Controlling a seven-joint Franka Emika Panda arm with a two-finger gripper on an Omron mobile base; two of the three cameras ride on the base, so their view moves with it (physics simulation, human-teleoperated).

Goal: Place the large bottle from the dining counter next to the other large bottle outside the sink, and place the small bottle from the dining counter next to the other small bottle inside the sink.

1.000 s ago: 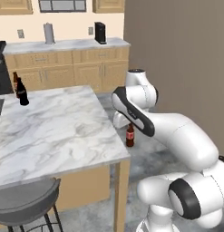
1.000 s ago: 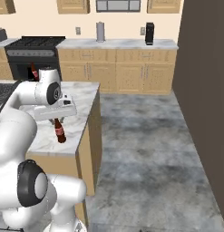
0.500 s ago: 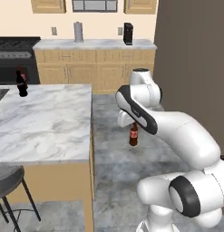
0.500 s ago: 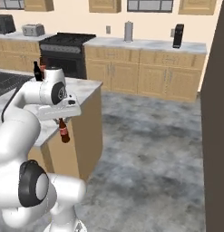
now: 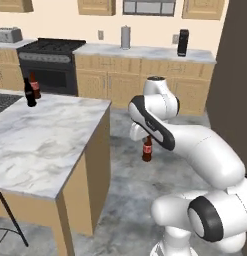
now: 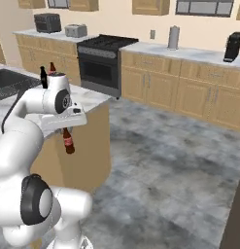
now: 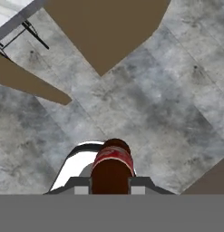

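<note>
My gripper (image 5: pixel 146 138) is shut on the neck of the small bottle (image 5: pixel 147 150), a tiny brown one with a red label. It hangs upright over the grey floor, just off the dining counter (image 5: pixel 45 145) at its right end. The right base view shows the gripper (image 6: pixel 66 130) and the small bottle (image 6: pixel 68 142) beside the counter's wooden side. From the hand, the small bottle (image 7: pixel 112 167) is seen end-on between the fingers. At the counter's far end stand the large bottle (image 5: pixel 35 87) and the other large bottle (image 5: pixel 29 93), close together beside the sink (image 6: pixel 9 81). The other small bottle is out of view.
A black stove (image 5: pixel 49 67) and wooden cabinets (image 5: pixel 145 80) line the back wall. A grey canister (image 5: pixel 125 37) and a black appliance (image 5: pixel 183 42) stand on that back counter. A stool's legs (image 5: pixel 7 220) stand by the dining counter. Open floor (image 6: pixel 170 165) spreads to the right.
The whole picture has shifted, so the base has moved and turned toward the stove side. The small bottle has stayed in my shut gripper.
</note>
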